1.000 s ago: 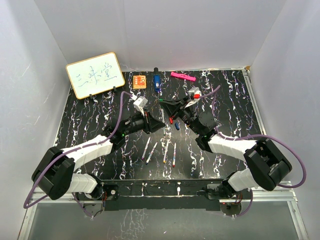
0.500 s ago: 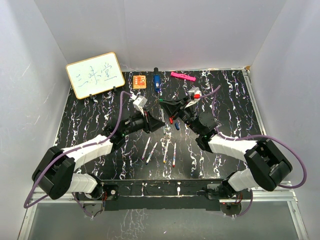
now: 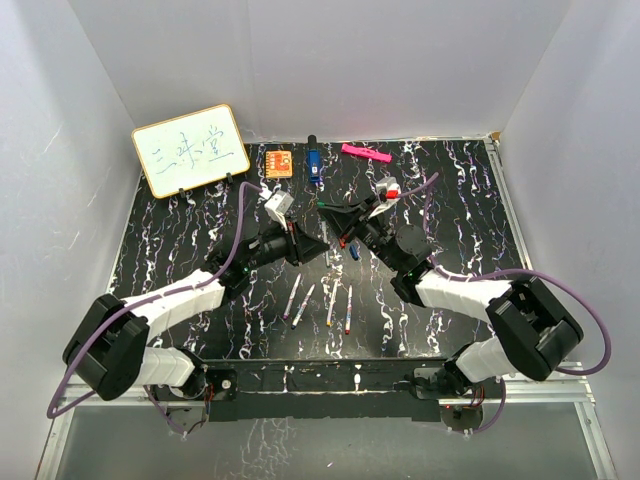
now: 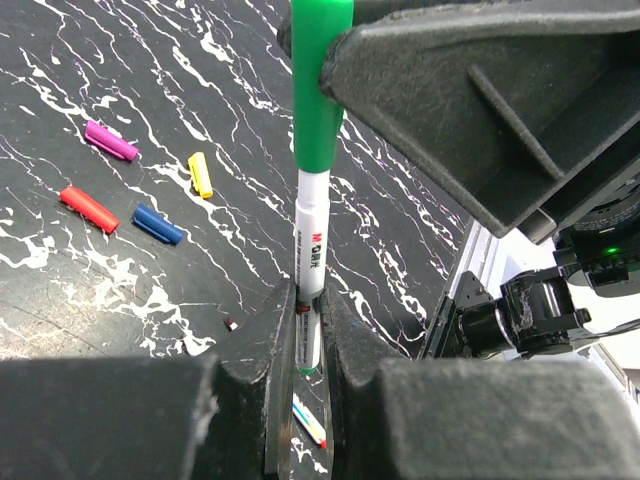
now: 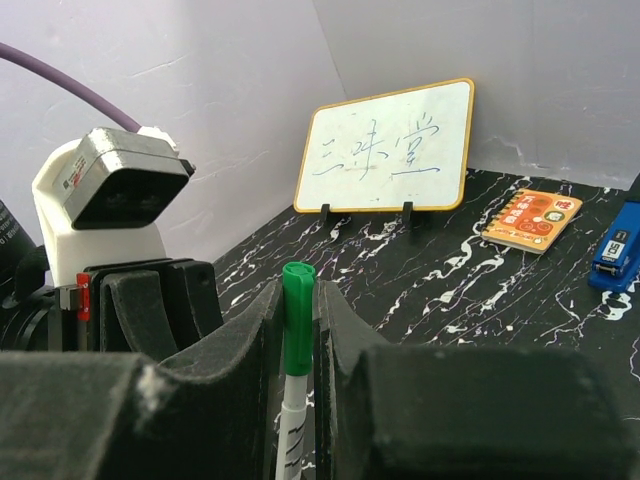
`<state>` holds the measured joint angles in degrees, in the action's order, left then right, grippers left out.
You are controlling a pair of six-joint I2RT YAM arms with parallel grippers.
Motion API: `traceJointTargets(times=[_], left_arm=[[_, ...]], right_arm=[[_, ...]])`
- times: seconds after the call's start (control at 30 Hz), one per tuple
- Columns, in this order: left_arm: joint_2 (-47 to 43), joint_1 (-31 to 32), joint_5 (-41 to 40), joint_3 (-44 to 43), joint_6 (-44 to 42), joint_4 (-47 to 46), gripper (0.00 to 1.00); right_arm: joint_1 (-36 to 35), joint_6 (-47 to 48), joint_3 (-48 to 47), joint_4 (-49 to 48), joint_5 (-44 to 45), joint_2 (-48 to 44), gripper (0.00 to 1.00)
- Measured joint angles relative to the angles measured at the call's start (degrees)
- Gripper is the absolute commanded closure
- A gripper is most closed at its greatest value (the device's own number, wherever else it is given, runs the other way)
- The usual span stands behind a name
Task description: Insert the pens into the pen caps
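A white pen (image 4: 312, 250) with a green cap (image 4: 318, 90) on its end is held above the table between both grippers. My left gripper (image 4: 305, 330) is shut on the white barrel; in the top view it (image 3: 322, 248) is at centre. My right gripper (image 5: 297, 330) is shut on the green cap (image 5: 297, 320), with the barrel (image 5: 291, 430) below it; in the top view it (image 3: 325, 208) is just beyond the left one. Purple (image 4: 111, 141), yellow (image 4: 201, 174), red (image 4: 88, 209) and blue (image 4: 159, 224) caps lie on the table. Several uncapped pens (image 3: 331, 305) lie near the front.
A whiteboard (image 3: 190, 150) stands at the back left. An orange spiral notebook, a blue-and-black object (image 3: 314, 163) and a flat pink bar (image 3: 365, 153) lie along the back edge. White walls enclose the black marbled table (image 3: 460, 210).
Both grippers have barely moved while still holding the green-capped pen between them. Nothing on the table has moved.
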<state>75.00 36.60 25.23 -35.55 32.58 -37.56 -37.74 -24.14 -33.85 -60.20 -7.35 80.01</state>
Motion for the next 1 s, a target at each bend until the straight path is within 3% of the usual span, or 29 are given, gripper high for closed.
traceJointTargets(times=[1.0], left_arm=[[-1.46, -0.04, -1.33, -0.11, 4.55, -2.64, 1.0]], right_arm=[[-0.13, -1.01, 0.5, -1.9, -4.07, 0.59, 1.0]])
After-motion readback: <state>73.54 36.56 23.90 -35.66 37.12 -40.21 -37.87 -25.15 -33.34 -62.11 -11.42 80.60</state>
